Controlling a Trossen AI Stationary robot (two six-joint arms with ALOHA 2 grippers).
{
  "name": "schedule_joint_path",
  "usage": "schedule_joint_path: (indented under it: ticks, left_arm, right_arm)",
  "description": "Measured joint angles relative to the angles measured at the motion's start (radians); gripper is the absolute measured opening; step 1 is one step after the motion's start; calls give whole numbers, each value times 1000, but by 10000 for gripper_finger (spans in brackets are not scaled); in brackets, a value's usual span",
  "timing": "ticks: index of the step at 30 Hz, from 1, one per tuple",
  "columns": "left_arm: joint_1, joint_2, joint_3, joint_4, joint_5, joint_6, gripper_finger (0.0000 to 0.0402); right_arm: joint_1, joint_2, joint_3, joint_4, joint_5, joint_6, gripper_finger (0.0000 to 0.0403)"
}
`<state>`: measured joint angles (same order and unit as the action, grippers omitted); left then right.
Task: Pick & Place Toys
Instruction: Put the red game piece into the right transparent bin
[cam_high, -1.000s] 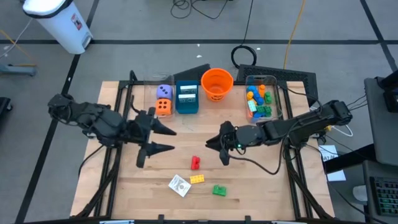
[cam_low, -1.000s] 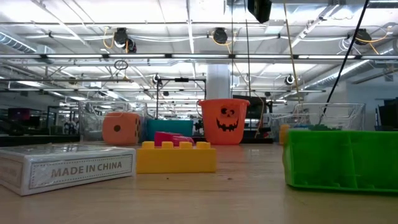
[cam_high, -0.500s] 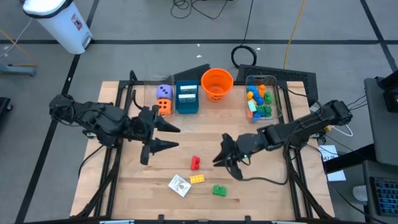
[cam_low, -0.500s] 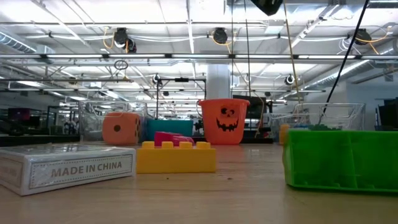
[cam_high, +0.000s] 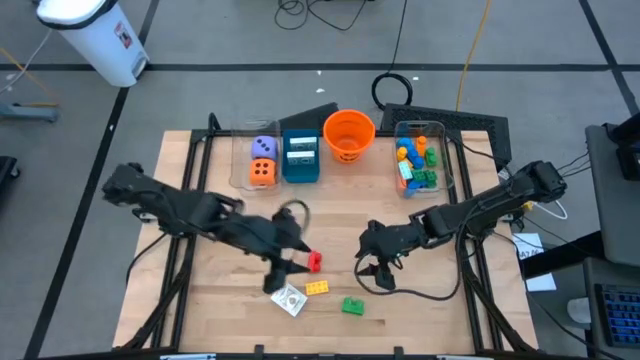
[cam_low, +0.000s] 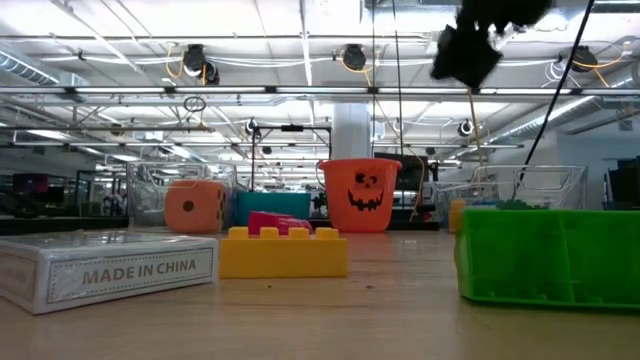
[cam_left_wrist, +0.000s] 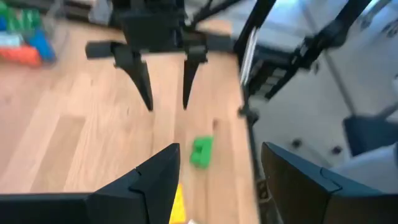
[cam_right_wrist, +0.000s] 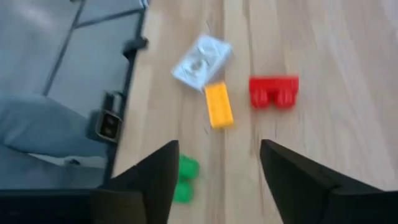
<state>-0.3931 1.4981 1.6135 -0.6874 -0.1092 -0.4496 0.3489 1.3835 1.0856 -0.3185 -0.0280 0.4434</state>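
The left gripper (cam_high: 288, 265) hangs spread beside the red brick (cam_high: 314, 262). At the brick's six o'clock lie the yellow brick (cam_high: 317, 288), card pack (cam_high: 288, 298) and green brick (cam_high: 352, 306) — the right gripper (cam_high: 374, 274), spread, empty, hovers at three o'clock.

Grey floor (cam_high: 200, 60), white bin (cam_high: 95, 35), ceiling strip lights (cam_low: 300, 20).

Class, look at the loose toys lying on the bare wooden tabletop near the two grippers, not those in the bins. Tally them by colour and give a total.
Red brick: 1
Yellow brick: 1
Green brick: 1
White card pack: 1
Total: 4
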Motion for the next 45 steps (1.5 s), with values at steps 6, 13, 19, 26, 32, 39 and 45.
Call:
schedule_joint_path:
  ticks: [6,13,19,26,32,39,45]
  left_arm:
    - [19,138,0,-135,10,7,234]
    - [86,292,0,-255,129,-238,234]
    - [125,393,0,-258,178,-379,234]
    - [173,463,0,-274,225,-395,234]
    - [185,431,-74,-278,219,-404,234]
    - [175,258,-389,96,285,-581,234]
    - [173,166,-593,453,259,-736,234]
  right_arm:
    - [15,1,-194,178,-4,149,254]
    - [34,-3,-371,401,-2,286,250]
    - [40,-3,-413,480,-1,330,243]
    - [80,-3,-414,472,0,323,242]
    - [122,-3,-414,471,3,348,242]
    - [154,-3,-414,470,59,371,242]
    - [154,-3,-414,472,79,382,242]
